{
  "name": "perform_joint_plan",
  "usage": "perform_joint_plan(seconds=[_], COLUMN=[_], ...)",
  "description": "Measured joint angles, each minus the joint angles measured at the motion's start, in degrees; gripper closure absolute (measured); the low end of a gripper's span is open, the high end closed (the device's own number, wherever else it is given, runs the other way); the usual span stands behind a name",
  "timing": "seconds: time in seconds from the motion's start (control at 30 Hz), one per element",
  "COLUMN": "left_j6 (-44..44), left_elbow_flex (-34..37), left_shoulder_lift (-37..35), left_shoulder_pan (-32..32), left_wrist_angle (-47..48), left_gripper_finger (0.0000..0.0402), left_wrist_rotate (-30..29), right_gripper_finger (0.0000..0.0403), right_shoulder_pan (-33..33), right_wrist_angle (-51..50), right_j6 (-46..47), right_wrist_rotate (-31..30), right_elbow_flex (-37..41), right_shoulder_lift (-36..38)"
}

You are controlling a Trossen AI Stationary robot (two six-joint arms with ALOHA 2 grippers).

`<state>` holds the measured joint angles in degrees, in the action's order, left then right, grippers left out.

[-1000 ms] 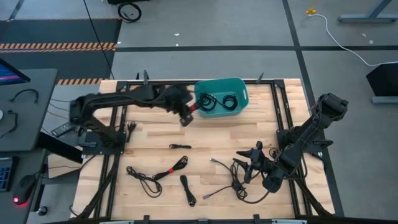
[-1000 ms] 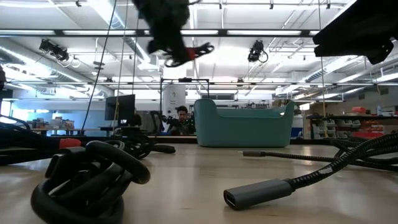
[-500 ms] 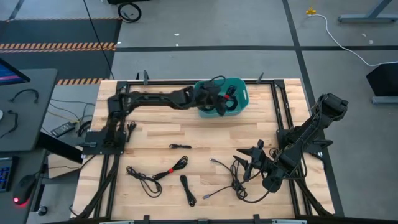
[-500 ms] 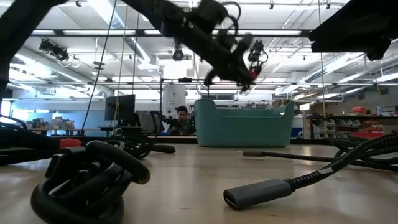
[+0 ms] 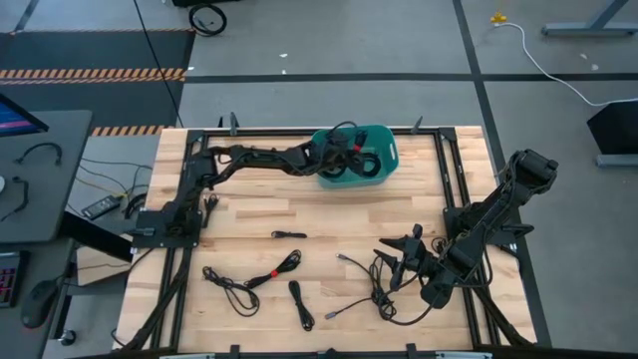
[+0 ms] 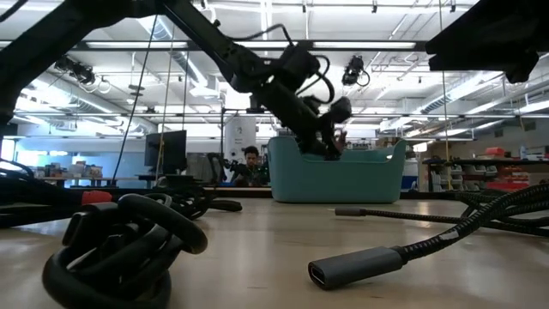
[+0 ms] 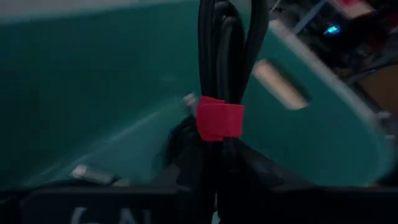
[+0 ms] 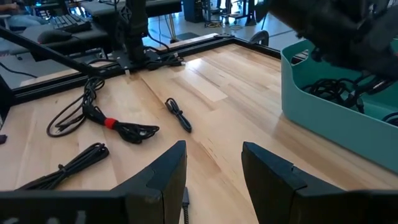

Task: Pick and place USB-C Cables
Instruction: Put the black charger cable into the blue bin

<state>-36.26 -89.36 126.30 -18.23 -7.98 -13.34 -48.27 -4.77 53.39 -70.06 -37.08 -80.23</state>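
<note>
My left gripper reaches from the table's left over the teal bin and is shut on a black USB-C cable bundle bound with a red tie. In the low view it sits at the bin's rim. More black cables lie coiled in the bin. Loose cables lie flat on the table: a small one, one with a red tie, a short thick one and a tangle. My right gripper is open, well above the table's right near part. My left gripper pinches the bundled cable just behind its red tie; the fingers themselves are dark and hide the exact spot. It comes slanting down from the table's left. The bundle sticks out ahead of the fingers inside the bin; whether it touches the bin floor, I cannot tell.
A black frame runs along the table's edges. The right arm's base and wiring fill the right side. Bare wood lies between the bin and the loose cables. A person sits in the room behind the table.
My left gripper has carried the red-tied cable bundle from beside the bin's left near corner toward the table's right and over the bin. It has then come down from well above the rim to rim height.
</note>
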Motion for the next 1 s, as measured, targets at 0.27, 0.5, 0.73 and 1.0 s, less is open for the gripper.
perform_joint_plan(seconds=[0.27,0.5,0.73,1.0], left_j6=[0.71,4.1,18.18,29.3], left_elbow_flex=[-0.01,0.02,0.0,0.52], left_shoulder_lift=[0.67,-1.3,-11.7,-23.38], left_shoulder_pan=[-0.11,-2.49,0.83,13.05], left_wrist_angle=[-0.39,0.36,13.22,40.58], left_gripper_finger=[0.0222,0.0157,0.016,0.0195], left_wrist_rotate=[0.84,12.83,15.99,-8.19], right_gripper_finger=[0.0243,0.0243,0.0243,0.0243], right_shoulder_pan=[0.0,0.0,0.0,0.44], right_wrist_angle=[0.46,0.46,0.43,0.39], right_j6=[0.0,0.0,0.0,2.39], right_wrist_rotate=[-0.46,-0.46,-0.44,4.72], right_elbow_flex=[0.0,0.0,0.0,0.0], right_shoulder_lift=[0.0,0.0,0.0,0.0])
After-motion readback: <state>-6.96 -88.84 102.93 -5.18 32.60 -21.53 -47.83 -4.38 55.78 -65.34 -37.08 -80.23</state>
